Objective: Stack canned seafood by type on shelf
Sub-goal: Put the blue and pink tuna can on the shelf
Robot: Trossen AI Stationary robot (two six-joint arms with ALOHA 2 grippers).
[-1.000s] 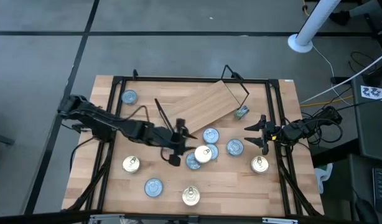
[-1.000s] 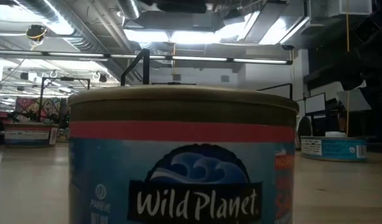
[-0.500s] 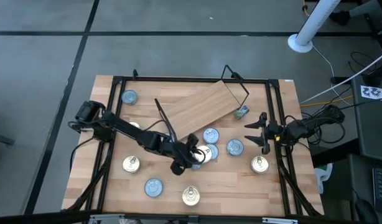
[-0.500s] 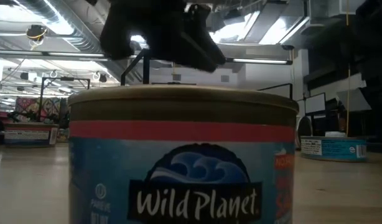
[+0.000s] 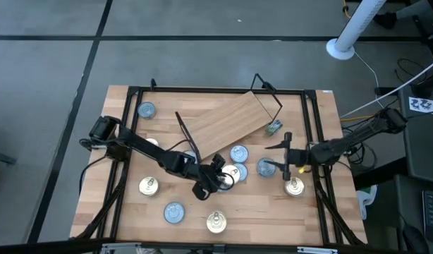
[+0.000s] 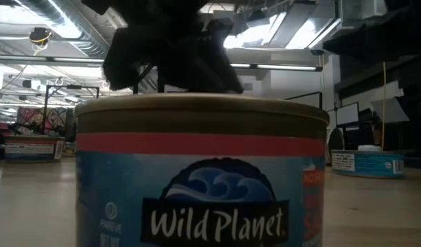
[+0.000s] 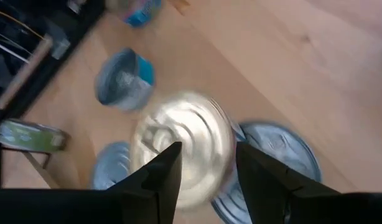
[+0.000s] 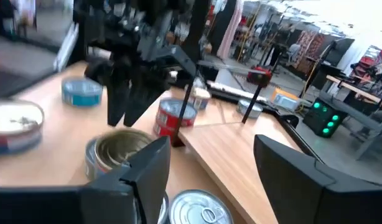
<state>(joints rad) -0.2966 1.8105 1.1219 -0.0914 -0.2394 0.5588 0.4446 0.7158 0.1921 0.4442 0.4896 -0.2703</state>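
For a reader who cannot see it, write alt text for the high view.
Seen from above, the left gripper hovers over a cluster of tins mid-table, jaws part open above a gold tin. The right gripper moves, open, beside them. A tilted shelf lies behind; more tins sit scattered on the table.

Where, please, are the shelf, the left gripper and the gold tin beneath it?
shelf (image 5: 230,120), high view, bare middle of its tilted plank.
left gripper (image 5: 218,175), high view, midway between its fingertips.
gold tin (image 7: 185,142), left wrist view, its lid.
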